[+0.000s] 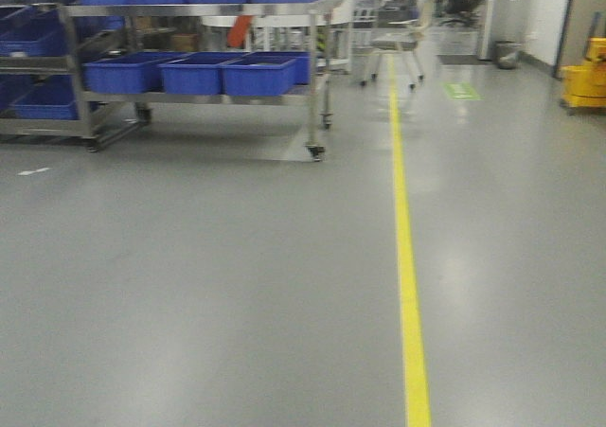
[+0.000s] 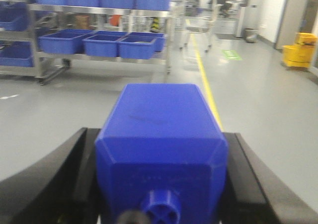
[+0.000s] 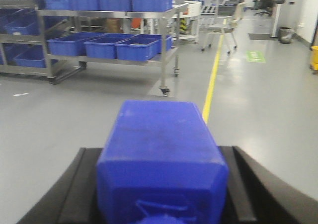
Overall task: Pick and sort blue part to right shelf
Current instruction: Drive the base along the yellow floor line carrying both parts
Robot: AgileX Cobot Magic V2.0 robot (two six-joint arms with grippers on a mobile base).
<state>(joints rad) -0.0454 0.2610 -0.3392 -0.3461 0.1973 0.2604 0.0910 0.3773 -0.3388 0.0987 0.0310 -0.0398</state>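
In the right wrist view my right gripper is shut on the blue part, a block with sloped shoulders; its cap is cut off by the frame's lower edge. In the left wrist view my left gripper is shut on another blue block with a small round knob. The right shelf is a steel rack on casters, far ahead to the left, with large blue bins side by side. The same shelf shows in both wrist views. Neither gripper shows in the front view.
A yellow floor line runs forward on the grey floor. Another rack with blue bins stands left of the shelf. A chair and a bin stand far back, and a yellow mop bucket at far right.
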